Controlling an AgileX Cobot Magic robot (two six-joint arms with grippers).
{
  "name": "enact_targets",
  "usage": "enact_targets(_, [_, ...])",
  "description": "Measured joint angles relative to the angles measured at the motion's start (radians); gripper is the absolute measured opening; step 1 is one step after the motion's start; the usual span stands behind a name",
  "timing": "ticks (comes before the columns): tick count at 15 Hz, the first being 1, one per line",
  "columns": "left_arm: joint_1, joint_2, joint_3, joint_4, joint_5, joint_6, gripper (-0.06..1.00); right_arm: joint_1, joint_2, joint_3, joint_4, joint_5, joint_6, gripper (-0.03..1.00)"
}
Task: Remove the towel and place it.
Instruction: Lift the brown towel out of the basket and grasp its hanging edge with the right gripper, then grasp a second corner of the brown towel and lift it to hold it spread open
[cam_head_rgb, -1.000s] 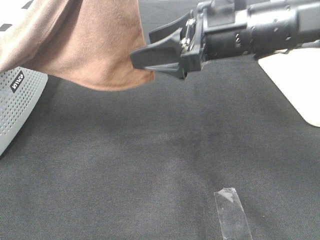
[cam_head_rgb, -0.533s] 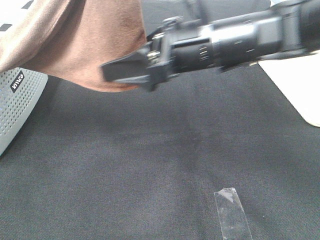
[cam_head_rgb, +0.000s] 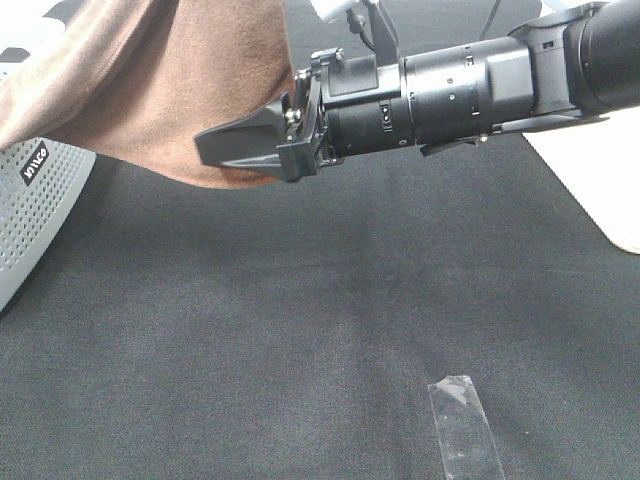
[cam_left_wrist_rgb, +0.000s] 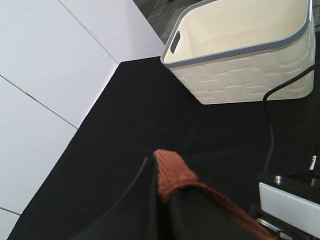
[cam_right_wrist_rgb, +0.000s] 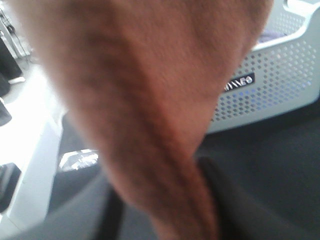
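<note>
The brown towel (cam_head_rgb: 170, 90) hangs above the black tablecloth (cam_head_rgb: 300, 300), pinched by the left claw (cam_left_wrist_rgb: 160, 200) as the right claw (cam_head_rgb: 215, 148) closes on it, a perforated white basket (cam_head_rgb: 40, 200) beside it and a cream bin (cam_left_wrist_rgb: 240, 50) near white panels (cam_left_wrist_rgb: 50, 75).

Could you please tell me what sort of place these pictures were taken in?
Probably a robot test bench staged for laundry handling, not a home: a table under black cloth, a clear tape strip stuck on it, a perforated white basket and a cream bin.

Black table cloth (cam_head_rgb: 300, 330) spreads wide, with white panels (cam_left_wrist_rgb: 45, 75), seemingly a wall, beside it.
</note>
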Motion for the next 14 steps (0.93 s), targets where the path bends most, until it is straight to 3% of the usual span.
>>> enact_targets(3, [0.000, 0.000, 0.000, 0.006, 0.011, 0.000, 0.00, 0.000, 0.000, -0.004, -0.053, -0.002, 0.023, 0.00])
enact_targets(8, [0.000, 0.003, 0.000, 0.024, 0.196, -0.032, 0.00, 0.000, 0.000, -0.059, -0.198, 0.061, 0.161, 0.00])
enact_targets(11, [0.000, 0.011, 0.000, 0.120, 0.285, -0.076, 0.00, 0.000, -0.009, -0.059, -0.259, 0.055, 0.272, 0.00])
enact_targets(13, [0.000, 0.012, 0.000, 0.173, 0.295, -0.083, 0.00, 0.000, -0.045, -0.068, -0.352, 0.007, 0.428, 0.00])
enact_targets(14, [0.000, 0.012, 0.000, 0.197, 0.295, -0.094, 0.00, 0.000, -0.064, -0.092, -0.455, -0.014, 0.550, 0.00])
